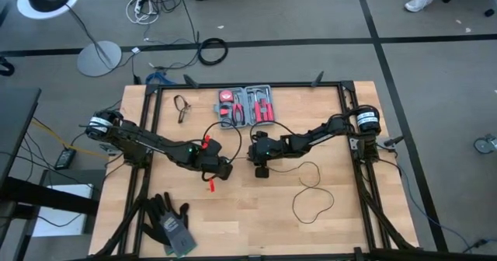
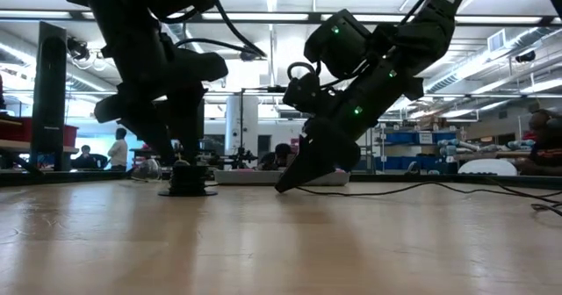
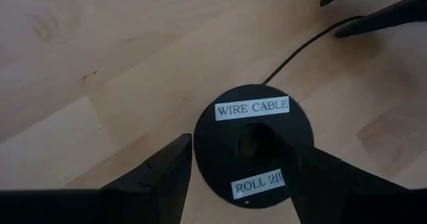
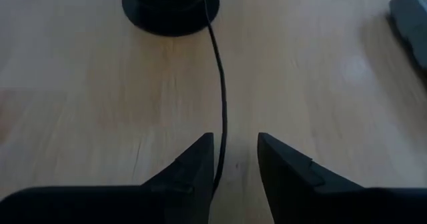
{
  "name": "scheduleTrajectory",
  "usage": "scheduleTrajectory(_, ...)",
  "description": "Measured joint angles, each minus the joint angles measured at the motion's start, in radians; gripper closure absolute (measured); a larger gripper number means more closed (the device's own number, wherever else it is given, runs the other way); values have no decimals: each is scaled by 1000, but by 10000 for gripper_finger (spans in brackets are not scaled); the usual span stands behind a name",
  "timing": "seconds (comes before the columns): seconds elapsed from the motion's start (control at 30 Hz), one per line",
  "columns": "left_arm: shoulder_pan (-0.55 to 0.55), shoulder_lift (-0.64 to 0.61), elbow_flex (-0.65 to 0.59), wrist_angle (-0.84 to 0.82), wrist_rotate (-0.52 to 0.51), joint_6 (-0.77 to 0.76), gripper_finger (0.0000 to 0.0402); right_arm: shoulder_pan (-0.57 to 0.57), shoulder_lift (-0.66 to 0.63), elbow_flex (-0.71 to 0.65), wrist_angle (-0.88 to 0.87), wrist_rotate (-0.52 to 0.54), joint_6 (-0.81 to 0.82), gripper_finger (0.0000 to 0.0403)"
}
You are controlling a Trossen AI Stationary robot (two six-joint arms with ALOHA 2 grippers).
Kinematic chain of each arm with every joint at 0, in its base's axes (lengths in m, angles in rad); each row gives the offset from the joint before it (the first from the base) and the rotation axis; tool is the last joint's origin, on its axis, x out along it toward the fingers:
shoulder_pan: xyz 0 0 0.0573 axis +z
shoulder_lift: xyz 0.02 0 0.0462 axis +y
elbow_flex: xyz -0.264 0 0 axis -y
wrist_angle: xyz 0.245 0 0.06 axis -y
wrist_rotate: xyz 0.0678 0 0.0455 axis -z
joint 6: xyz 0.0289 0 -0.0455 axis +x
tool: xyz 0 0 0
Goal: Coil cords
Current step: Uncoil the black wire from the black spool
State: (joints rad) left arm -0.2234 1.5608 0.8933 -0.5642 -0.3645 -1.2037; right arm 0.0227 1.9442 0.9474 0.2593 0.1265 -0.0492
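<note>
Spool: black disc [image 3: 253, 141] labelled "WIRE CABLE", flat on the table [image 1: 256, 214] near centre.
Left gripper [image 1: 225, 170]: over the spool, fingers part open, the gap narrower than the disc; no squeeze visible.
Wire [image 4: 220, 91]: runs from spool toward 3 o'clock, passing between the right gripper's fingers.
Right gripper [image 4: 235, 159]: tips at the table, jaws part open, straddling the wire, not clamped.
Slack: loose loop [image 1: 313, 199] lying at 4 o'clock from the spool, unwound.
Red tool kit [image 1: 247, 106]: 12 o'clock, untouched.
Progress: early by my reading; most of the wire is left to coil.
</note>
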Motion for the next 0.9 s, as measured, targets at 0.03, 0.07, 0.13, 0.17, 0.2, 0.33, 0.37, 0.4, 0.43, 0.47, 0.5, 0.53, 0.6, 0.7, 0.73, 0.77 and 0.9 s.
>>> scheduleTrajectory(0.03,0,5,0,3,0,0,179,0,0,0,-1,0,4,290)
scheduleTrajectory(0.07,0,14,0,1,0,-2,179,0,0,0,-2,0,4,290)
scheduleTrajectory(0.13,0,32,0,9,2,-2,179,0,0,0,-8,0,4,290)
scheduleTrajectory(0.17,0,41,0,12,3,-3,179,0,0,0,-8,0,4,290)
scheduleTrajectory(0.2,0,46,0,20,3,-4,179,0,0,0,-8,0,4,290)
scheduleTrajectory(0.33,0,50,0,22,3,-9,179,0,-1,1,-28,0,7,310)
scheduleTrajectory(0.37,0,50,0,22,3,-9,179,1,-2,2,-42,-1,7,324)
scheduleTrajectory(0.4,0,50,0,20,3,-9,179,1,-3,4,-61,-2,8,343)
scheduleTrajectory(0.43,0,50,0,19,3,-9,179,3,-5,6,-80,-3,12,366)
scheduleTrajectory(0.47,0,50,0,16,3,-10,179,6,-8,6,-105,-1,21,384)
scheduleTrajectory(0.5,0,50,0,10,3,-11,179,11,-15,8,-138,1,34,392)
scheduleTrajectory(0.53,0,50,0,4,4,-12,179,18,-24,9,-174,1,51,392)
scheduleTrajectory(0.6,0,50,0,-5,10,-16,179,34,-55,9,-268,-1,74,393)
scheduleTrajectory(0.7,0,50,0,-31,20,-27,179,70,-128,4,-456,-27,90,398)
scheduleTrajectory(0.73,0,50,0,-42,24,-29,179,84,-157,1,-522,-43,101,398)
scheduleTrajectory(0.77,0,50,0,-51,27,-29,179,97,-189,-3,-599,-65,114,397)
scheduleTrajectory(0.9,0,50,0,-62,36,-32,179,145,-321,-1,-876,-180,172,400)
